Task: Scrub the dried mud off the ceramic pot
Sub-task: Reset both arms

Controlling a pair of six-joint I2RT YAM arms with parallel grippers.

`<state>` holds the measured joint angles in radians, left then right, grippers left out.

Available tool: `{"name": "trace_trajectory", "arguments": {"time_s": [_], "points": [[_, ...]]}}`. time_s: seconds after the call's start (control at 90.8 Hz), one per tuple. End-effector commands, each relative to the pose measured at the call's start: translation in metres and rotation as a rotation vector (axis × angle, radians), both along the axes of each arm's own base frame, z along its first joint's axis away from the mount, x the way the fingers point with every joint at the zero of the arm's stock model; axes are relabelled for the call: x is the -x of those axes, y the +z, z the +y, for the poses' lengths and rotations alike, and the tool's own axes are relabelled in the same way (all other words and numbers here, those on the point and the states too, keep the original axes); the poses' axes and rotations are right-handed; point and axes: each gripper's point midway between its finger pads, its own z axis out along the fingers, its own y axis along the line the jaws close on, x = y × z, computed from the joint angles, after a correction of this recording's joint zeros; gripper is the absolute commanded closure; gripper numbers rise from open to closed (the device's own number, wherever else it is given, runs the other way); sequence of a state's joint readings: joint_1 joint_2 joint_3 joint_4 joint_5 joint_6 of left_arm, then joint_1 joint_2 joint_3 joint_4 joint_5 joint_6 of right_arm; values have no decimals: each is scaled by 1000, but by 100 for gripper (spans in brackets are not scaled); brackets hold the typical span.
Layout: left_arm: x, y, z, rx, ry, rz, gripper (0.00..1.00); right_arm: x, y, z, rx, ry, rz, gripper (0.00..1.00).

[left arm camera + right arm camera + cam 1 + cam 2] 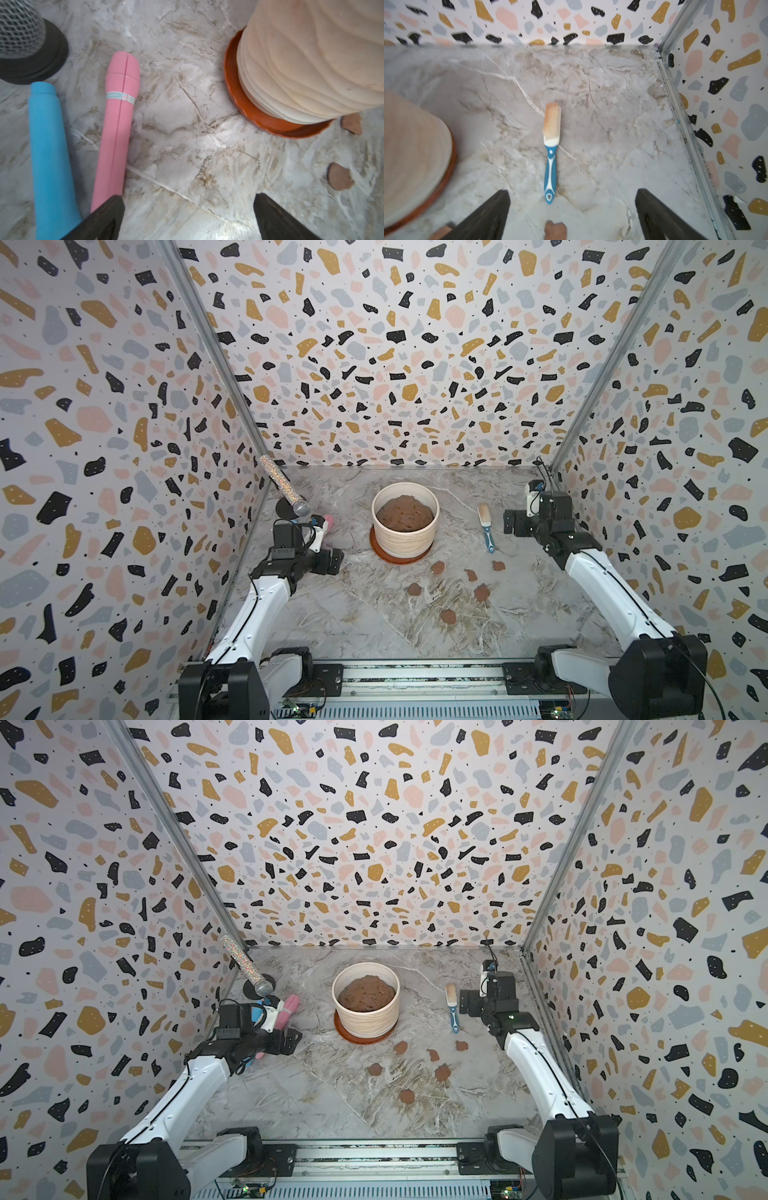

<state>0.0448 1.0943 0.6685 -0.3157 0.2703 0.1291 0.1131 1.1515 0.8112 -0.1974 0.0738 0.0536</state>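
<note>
Right end effector [573, 192] partly cropped, ceramic pot [411, 145] blurred, cut off

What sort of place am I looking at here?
Probably a robot test booth: a white-and-black left robot arm and right robot arm mounted on a metal rail, terrazzo-print walls boxing in a marble-look tabletop, and a cream ribbed ceramic pot staged centrally.

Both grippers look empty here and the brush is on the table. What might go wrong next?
The brush lies flat on the table with a slim handle; the open right gripper may pinch it poorly and let it twist.
The ceramic pot stands unheld on its saucer, heaped with soil; scrubbing could slide it or spill soil.
The open left gripper sits near a pink tube it could knock.
</note>
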Motion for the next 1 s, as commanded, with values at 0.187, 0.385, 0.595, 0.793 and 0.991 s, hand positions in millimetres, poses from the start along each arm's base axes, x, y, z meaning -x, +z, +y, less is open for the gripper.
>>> {"name": "trace_trajectory", "arguments": {"time_s": [0.187,0.385,0.595,0.793,0.991], "points": [[-50,27,11,6,75,-235,0,5,-38,-11,134,29,-274,0],[-52,19,10,19,84,-317,0,-7,-61,-7,120,35,-341,0],[-56,5,13,0,102,-315,0,-16,-91,-21,89,-21,-368,0],[-57,6,13,-1,112,-376,0,-20,-100,-12,78,41,-268,0],[-57,-2,6,-74,150,-472,0,-27,-98,-23,71,-22,-247,0]]}}
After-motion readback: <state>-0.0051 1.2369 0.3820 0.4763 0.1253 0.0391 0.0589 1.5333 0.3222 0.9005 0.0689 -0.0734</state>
